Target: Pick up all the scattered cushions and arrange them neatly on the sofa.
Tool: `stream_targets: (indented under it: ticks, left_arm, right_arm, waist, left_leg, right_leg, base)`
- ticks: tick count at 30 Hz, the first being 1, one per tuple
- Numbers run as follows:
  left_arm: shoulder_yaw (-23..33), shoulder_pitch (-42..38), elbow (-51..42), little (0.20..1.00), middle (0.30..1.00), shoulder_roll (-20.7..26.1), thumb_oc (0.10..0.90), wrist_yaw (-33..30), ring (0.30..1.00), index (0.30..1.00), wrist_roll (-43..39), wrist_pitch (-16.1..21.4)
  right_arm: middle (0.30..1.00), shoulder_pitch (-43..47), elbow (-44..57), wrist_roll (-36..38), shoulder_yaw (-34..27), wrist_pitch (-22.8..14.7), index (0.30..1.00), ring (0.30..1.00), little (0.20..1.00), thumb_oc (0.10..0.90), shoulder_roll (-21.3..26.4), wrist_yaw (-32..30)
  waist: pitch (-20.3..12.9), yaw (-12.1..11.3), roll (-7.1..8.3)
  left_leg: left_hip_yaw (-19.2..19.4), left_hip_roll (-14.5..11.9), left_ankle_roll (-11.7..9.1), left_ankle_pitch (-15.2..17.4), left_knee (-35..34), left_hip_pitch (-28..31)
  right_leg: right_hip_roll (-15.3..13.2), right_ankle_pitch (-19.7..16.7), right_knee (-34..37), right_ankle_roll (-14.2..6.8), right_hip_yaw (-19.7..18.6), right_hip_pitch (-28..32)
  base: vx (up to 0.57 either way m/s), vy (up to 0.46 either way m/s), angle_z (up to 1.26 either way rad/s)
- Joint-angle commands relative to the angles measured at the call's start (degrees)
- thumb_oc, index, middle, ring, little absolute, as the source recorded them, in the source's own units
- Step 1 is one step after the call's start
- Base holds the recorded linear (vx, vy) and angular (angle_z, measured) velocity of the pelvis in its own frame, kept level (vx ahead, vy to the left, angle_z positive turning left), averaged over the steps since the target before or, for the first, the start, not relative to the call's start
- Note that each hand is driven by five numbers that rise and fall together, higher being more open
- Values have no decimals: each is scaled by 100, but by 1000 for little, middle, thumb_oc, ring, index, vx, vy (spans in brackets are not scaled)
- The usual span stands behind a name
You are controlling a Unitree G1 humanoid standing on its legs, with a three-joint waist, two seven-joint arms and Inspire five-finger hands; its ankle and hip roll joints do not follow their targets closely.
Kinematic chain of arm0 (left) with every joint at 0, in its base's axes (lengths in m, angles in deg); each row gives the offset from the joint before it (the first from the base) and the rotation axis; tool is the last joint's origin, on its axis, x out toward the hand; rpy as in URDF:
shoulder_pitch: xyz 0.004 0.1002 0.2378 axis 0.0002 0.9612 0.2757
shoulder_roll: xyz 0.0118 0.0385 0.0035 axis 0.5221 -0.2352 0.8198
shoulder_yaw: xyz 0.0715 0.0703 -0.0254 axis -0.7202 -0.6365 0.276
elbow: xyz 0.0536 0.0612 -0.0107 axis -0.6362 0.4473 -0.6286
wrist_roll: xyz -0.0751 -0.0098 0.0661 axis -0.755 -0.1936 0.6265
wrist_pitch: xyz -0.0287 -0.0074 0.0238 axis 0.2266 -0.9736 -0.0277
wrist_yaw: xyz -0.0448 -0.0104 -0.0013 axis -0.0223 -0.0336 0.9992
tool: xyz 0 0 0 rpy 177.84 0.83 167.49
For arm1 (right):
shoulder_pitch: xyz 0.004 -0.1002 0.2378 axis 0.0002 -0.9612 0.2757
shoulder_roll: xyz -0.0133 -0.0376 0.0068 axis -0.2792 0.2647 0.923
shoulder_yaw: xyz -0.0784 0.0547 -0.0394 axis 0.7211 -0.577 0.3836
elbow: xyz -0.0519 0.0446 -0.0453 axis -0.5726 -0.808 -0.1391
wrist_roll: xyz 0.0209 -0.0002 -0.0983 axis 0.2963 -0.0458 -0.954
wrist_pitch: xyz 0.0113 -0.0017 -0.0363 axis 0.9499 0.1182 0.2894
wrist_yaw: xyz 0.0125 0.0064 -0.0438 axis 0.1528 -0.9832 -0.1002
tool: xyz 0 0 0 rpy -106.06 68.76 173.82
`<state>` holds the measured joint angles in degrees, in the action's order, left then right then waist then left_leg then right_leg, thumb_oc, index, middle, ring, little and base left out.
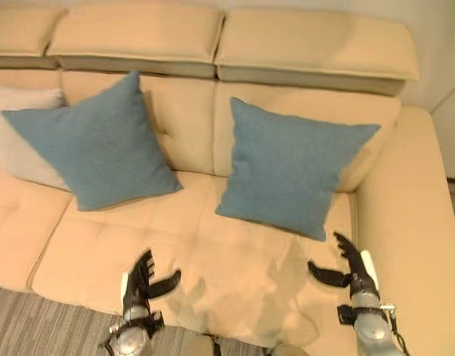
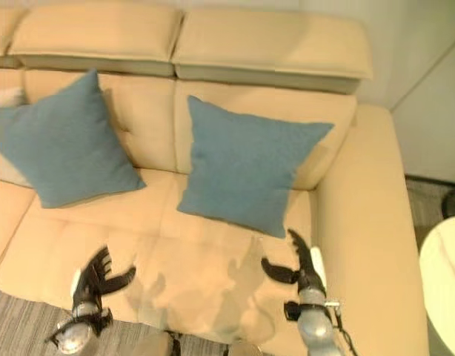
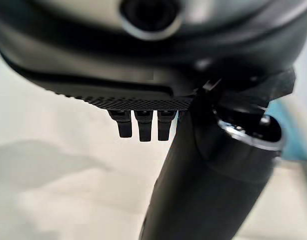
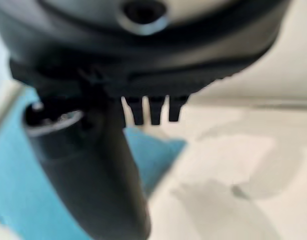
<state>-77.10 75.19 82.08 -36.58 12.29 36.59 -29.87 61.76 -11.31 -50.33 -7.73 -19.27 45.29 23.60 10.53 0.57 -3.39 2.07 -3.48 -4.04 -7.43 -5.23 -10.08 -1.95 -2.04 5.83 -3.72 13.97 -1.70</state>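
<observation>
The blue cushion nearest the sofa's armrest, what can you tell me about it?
The right blue cushion is square, of a plain, finely woven-looking teal fabric with pointed corners. It stands tilted, its top edge leaning on the backrest of the beige sofa and its lower edge resting on the seat. Neither hand touches it; the right hand hovers open just in front of its lower corner.

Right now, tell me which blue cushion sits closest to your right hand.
The blue cushion by the sofa's armrest: its lower corner rests on the seat just beyond the open right hand. The other blue cushion leans further left, beside a pale cushion.
</observation>
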Motion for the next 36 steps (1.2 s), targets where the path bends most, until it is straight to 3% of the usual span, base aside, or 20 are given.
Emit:
stream_targets:
  ticks: [1,2,4,5,7,9,11,13,18,21,23,26,29,30,31,34,36]
  left_arm:
    - [-94,-504,-328,900,900,283,800,138,900,900,-20,456]
    - [-91,-508,-327,900,900,285,800,139,900,900,-20,456]
    - [-139,-454,-313,900,900,230,800,173,900,900,-54,430]
    - [-180,-420,-312,900,900,216,800,218,900,900,-17,421]
    - [-230,-442,-351,900,900,222,800,225,900,900,-2,406]
    - [-270,-470,-368,900,900,234,800,230,900,900,3,395]
    - [-402,-573,-407,900,900,292,800,264,900,900,81,344]
    - [-479,-667,-421,900,900,356,800,243,900,900,136,322]
    - [-491,-748,-452,900,900,509,800,269,900,900,234,295]
    - [-490,-738,-397,900,900,619,800,273,900,900,369,274]
    - [-521,-788,-427,900,900,693,800,220,900,900,410,294]
    - [-585,-831,-439,900,900,740,800,194,900,900,451,285]
    - [-634,-908,-347,900,900,756,800,159,900,900,530,241]
    - [-634,-908,-349,900,900,756,800,158,900,900,531,240]
    - [-629,-948,-344,900,900,718,800,122,900,900,522,255]
    - [-615,-944,-376,900,900,646,800,104,900,900,422,289]
    - [-641,-856,-434,900,900,510,800,145,900,900,225,295]
  right_arm:
    - [900,514,64,214,-77,-435,900,900,900,800,76,-202]
    - [900,520,60,214,-77,-437,900,900,900,800,75,-202]
    - [900,550,-23,334,-6,-421,900,900,900,800,3,-210]
    - [900,553,-62,396,17,-394,900,900,900,800,-29,-175]
    - [900,546,-118,448,36,-375,900,900,900,800,-59,-141]
    - [900,536,-157,468,30,-366,900,900,900,800,-64,-134]
    - [900,493,-261,506,38,-324,900,900,900,800,-102,-73]
    - [900,533,-283,476,79,-296,900,900,900,800,-113,-76]
    - [900,671,-337,403,271,-217,900,900,900,800,-254,-28]
    - [900,723,-363,347,363,-198,900,900,900,800,-368,-31]
    - [900,717,-277,382,376,-207,900,900,900,800,-466,-24]
    - [900,674,-310,462,407,-230,900,900,900,800,-461,-23]
    - [900,718,-369,514,469,-268,900,900,900,800,-468,-34]
    - [900,719,-372,514,470,-270,900,900,900,800,-468,-35]
    - [900,734,-330,579,486,-302,900,900,900,800,-459,-26]
    - [900,770,-295,624,477,-309,900,900,900,800,-413,-26]
    - [900,777,-189,646,417,-330,900,900,900,800,-323,-31]
  waist:
    - [-366,-91,404]
    - [-385,-80,405]
    - [-379,-45,513]
    - [-359,21,557]
    - [-393,117,583]
    - [-410,174,592]
    - [-524,335,489]
    - [-493,370,561]
    - [-412,318,648]
    - [-357,245,677]
    - [-306,369,712]
    - [-348,418,724]
    - [-431,386,742]
    - [-423,396,742]
    - [-438,424,754]
    - [-441,420,753]
    - [-381,411,749]
  left_leg:
    - [398,-66,-136,395,1018,-385]
    - [389,-62,-131,387,1034,-427]
    - [425,-21,-29,822,1473,-335]
    - [531,-148,-11,1119,1776,-108]
    - [782,-377,-46,1206,1925,174]
    - [937,-511,-86,1240,1913,343]
    - [1155,-591,-195,1459,1414,908]
    - [1179,-367,-109,1350,1115,917]
    - [1086,-76,52,1283,716,932]
    - [1014,58,165,1232,428,1047]
    - [760,143,249,1154,249,1086]
    - [480,245,328,1054,177,1042]
    - [194,384,370,952,112,947]
    - [183,385,370,956,114,956]
    - [12,468,337,929,149,915]
    - [-35,536,304,1024,333,824]
    - [31,591,214,1221,1022,547]
  right_leg:
    - [-209,253,-83,-219,30,-434]
    - [-212,242,-83,-220,40,-464]
    - [-373,123,-83,-217,180,-505]
    - [-454,66,-83,-218,305,-465]
    - [-528,28,-83,-227,457,-441]
    - [-568,4,-83,-239,563,-412]
    - [-570,18,-83,-382,769,-276]
    - [-736,-252,-83,-442,861,-343]
    - [-903,-406,-224,-580,758,-471]
    - [-1029,-346,-676,-658,575,-623]
    - [-742,-247,-921,-670,-409,-891]
    - [-155,82,-1166,-540,-1073,-893]
    - [209,333,-1239,-387,-1298,-766]
    - [206,342,-1241,-386,-1287,-753]
    - [290,378,-1155,-300,-1584,-646]
    - [236,336,-1015,-267,-1571,-545]
    - [71,364,-849,-181,-1335,-347]
  base:
    - [-328,-23,83]
    - [-162,4,83]
    - [-131,42,56]
    - [-142,98,8]
    - [-103,123,43]
    - [-55,122,87]
    - [39,242,61]
    - [-85,233,75]
    - [-95,238,13]
    - [-72,182,-4]
    - [-38,149,36]
    - [-10,70,18]
    - [1,5,71]
    - [35,-28,81]
    - [42,-53,70]
    - [45,-52,84]
    - [31,-30,97]
